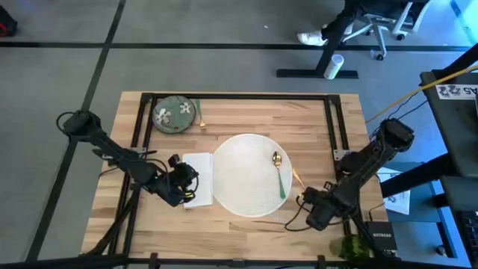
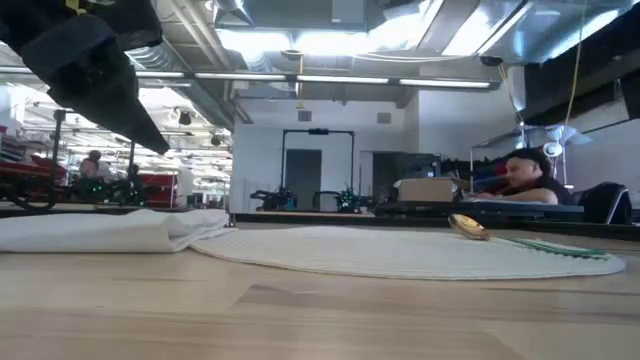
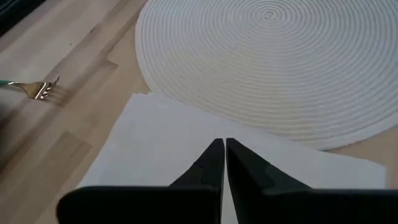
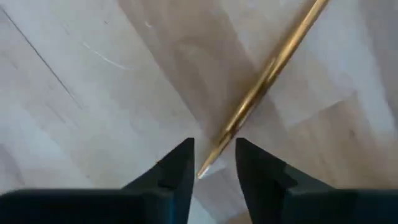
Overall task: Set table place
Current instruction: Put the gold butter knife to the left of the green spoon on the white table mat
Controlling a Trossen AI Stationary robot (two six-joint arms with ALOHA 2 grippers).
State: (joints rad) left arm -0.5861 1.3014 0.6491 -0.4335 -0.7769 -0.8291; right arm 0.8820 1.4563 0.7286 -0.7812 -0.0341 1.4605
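A large round white placemat (image 1: 246, 179) lies mid-table with a gold, green-handled spoon (image 1: 278, 173) on its right part. A white napkin (image 1: 199, 170) lies flat against the placemat's left edge. My left gripper (image 3: 224, 149) hovers shut just above the napkin (image 3: 161, 143), clear of it in the low view (image 2: 90, 60). A small green flowered dish (image 1: 173, 114) and a gold fork (image 1: 201, 116) rest at the far left. My right gripper (image 4: 214, 163) is open right of the placemat; the tip of a thin gold cutlery piece (image 4: 261, 87) lies between its fingers, untouched.
Black frame bars (image 1: 140, 127) (image 1: 334, 123) run along the table's left and right parts. Bare wood shows along the near edge (image 1: 246, 235). Something green (image 1: 351, 248) sits off the near right corner. A person (image 2: 525, 180) sits in the room beyond.
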